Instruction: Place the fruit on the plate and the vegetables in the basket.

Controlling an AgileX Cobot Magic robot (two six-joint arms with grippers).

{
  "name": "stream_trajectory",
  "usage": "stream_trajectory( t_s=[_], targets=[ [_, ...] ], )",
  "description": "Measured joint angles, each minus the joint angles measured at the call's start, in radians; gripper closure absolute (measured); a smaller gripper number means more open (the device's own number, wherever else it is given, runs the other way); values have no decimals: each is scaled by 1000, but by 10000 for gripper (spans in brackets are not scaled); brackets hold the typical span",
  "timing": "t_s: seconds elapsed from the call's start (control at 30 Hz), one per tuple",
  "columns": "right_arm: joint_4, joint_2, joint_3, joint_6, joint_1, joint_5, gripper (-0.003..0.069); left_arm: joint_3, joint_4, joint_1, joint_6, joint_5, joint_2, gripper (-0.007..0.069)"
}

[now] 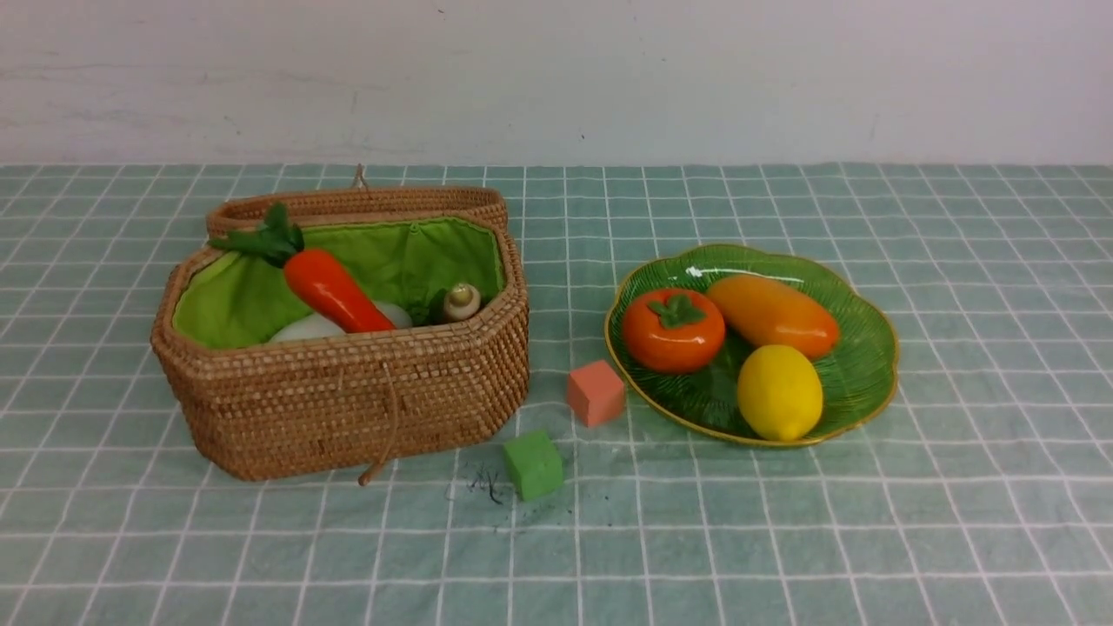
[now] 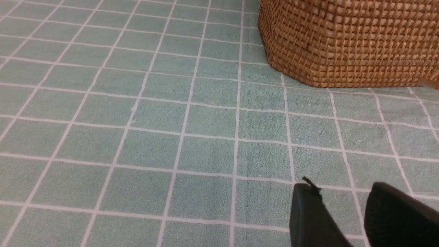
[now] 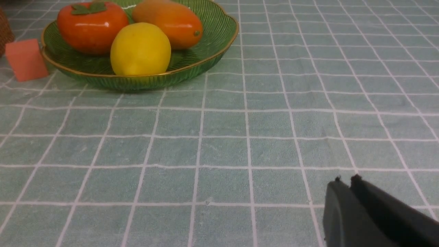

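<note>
The persimmon [image 1: 673, 329], the mango [image 1: 772, 315] and the lemon [image 1: 779, 392] lie on the green plate [image 1: 869, 365] at the right. The plate [image 3: 205, 55] and its fruit also show in the right wrist view. The open wicker basket [image 1: 348, 400] at the left holds the carrot [image 1: 335, 291], the white radish [image 1: 304, 329] and a pale stem end [image 1: 462, 301]; eggplant and potato are hidden. Neither gripper shows in the front view. My left gripper [image 2: 343, 187] is open and empty over the cloth, short of the basket's wall [image 2: 343, 41]. My right gripper [image 3: 346, 180] is shut and empty, short of the plate.
A salmon-pink cube [image 1: 596, 393] stands just left of the plate and a green cube [image 1: 533, 464] lies in front of the basket. The basket's lid [image 1: 356, 204] hangs open behind it. A checked green cloth [image 1: 783, 539] covers the table, with a white wall behind.
</note>
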Motion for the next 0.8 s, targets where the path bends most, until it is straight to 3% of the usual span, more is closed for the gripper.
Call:
stream_trajectory(
  t_s=[0.8],
  targets=[
    [0,0,0,1,0,0,583,0,0,0,0,0,0,386]
  ],
)
